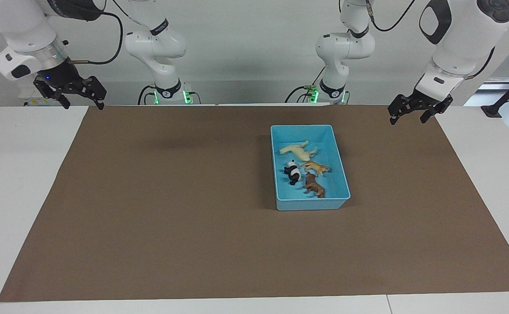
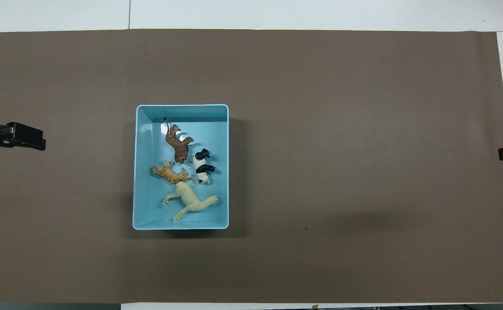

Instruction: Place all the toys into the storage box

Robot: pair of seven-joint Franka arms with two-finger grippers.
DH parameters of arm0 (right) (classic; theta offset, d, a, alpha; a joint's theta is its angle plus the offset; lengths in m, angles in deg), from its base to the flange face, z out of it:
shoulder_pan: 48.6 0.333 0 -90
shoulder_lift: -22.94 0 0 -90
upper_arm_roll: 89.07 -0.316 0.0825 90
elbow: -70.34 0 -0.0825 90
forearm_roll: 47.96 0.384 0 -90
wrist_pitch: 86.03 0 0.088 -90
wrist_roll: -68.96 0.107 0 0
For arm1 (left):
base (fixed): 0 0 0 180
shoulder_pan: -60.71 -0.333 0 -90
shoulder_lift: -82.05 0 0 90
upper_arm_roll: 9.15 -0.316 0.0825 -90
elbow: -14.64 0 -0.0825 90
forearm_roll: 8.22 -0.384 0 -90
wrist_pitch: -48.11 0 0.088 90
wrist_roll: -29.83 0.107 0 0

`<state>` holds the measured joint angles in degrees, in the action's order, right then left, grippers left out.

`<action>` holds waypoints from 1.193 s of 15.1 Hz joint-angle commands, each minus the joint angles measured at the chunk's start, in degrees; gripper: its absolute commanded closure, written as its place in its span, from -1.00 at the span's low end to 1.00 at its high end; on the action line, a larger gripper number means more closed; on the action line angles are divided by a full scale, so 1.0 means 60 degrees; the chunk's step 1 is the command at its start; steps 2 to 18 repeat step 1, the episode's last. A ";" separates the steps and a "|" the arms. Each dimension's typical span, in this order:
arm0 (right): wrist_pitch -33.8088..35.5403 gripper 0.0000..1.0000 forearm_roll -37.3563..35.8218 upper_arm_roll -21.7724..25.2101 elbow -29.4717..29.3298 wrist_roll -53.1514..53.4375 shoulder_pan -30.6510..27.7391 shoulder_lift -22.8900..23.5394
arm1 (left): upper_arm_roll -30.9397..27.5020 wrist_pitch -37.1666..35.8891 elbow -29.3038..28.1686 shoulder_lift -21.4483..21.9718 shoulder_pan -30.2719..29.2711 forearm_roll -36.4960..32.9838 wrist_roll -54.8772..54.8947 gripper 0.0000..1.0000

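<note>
One brown mat [image 1: 193, 209] covers, seemingly, a white table [image 1: 15, 183].

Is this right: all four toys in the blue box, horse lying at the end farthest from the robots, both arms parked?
One thing is wrong: the horse lies at the end of the box nearest the robots, as the overhead view shows. The brown animal is the farthest. All four toys are in the box, and both arms wait at the table's ends.

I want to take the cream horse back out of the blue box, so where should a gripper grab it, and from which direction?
Probably straight down onto the cream horse's body, fingers closing across its back and belly. It lies on its side in the storage box, legs splayed, with the tiger close by its back, so the torso is the thickest clear part.
</note>
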<state>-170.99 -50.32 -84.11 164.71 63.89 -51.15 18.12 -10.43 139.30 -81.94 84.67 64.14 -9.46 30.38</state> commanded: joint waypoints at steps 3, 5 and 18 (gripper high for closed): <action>-0.0077 -1.00 -0.0252 -0.0168 -0.0084 -0.0255 -0.0160 0.0041 | -0.0064 -0.0169 -0.0061 0.0077 0.0102 0.0015 0.0127 -1.00; -0.0077 -1.00 -0.0252 -0.0168 -0.0084 -0.0255 -0.0160 0.0041 | -0.0064 -0.0169 -0.0061 0.0077 0.0102 0.0015 0.0127 -1.00; -0.0077 -1.00 -0.0252 -0.0168 -0.0084 -0.0255 -0.0160 0.0041 | -0.0064 -0.0169 -0.0061 0.0077 0.0102 0.0015 0.0127 -1.00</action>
